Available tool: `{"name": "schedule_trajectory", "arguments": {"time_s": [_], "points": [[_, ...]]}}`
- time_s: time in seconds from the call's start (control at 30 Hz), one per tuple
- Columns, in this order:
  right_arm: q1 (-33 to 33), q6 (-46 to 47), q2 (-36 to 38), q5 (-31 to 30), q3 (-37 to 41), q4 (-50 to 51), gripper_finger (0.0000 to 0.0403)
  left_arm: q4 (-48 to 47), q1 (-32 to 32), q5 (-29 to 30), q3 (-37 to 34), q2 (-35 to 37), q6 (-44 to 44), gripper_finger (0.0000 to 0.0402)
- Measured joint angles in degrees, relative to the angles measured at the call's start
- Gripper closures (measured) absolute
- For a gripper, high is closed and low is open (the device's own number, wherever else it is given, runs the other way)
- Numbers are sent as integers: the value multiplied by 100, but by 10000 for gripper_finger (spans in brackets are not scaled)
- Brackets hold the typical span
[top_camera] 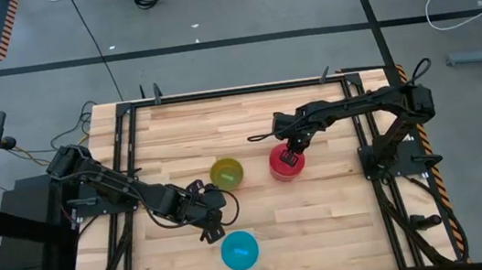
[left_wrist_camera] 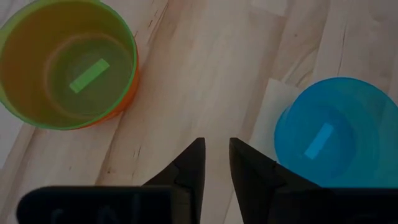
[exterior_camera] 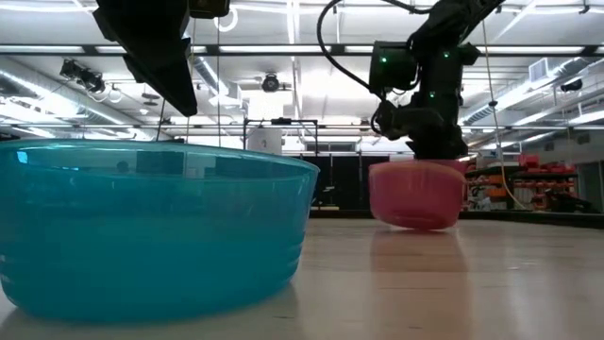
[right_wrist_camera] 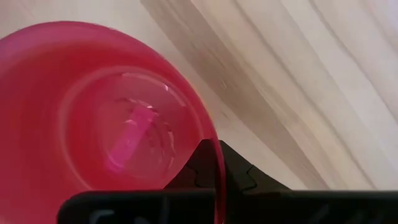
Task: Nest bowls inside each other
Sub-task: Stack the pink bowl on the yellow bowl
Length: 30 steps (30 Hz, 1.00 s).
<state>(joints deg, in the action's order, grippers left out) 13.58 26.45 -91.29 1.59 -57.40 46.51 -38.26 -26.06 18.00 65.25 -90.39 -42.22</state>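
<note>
A green bowl (left_wrist_camera: 68,62) sits nested in an orange bowl (left_wrist_camera: 127,99) near the table's middle, and the stack also shows in the high view (top_camera: 227,173). A blue bowl (top_camera: 240,250) stands upright near the front edge, close to the low camera (exterior_camera: 142,227). A pink-red bowl (top_camera: 284,163) is right of the stack. My right gripper (top_camera: 291,155) is shut on the pink-red bowl's rim. My left gripper (top_camera: 208,232) hovers between the stack and the blue bowl, its fingers (left_wrist_camera: 216,158) a narrow gap apart and empty. My right gripper (right_wrist_camera: 217,152) pinches the pink-red bowl's rim (right_wrist_camera: 210,135) on its right side, one finger inside and one outside. The fingers come from above, pointing down. The bowl (exterior_camera: 417,194) stays mouth up and slightly tilted, low over the table; I cannot tell whether its base touches.
Bare wooden tabletop (top_camera: 325,217) lies right of the blue bowl and along the far side. A black metal frame (top_camera: 120,122) borders the table. My left arm (exterior_camera: 156,47) hangs above the blue bowl in the low view.
</note>
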Motion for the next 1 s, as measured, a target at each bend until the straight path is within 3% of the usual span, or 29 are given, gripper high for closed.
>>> {"name": "schedule_trajectory", "arguments": {"time_s": [0.4,1.0], "points": [[-81,172,-9,23,6,-15,359,0,1,0,0,1,0,318],[-329,77,-17,19,-672,419,355,-2,1,39,0,2,-2,318]]}}
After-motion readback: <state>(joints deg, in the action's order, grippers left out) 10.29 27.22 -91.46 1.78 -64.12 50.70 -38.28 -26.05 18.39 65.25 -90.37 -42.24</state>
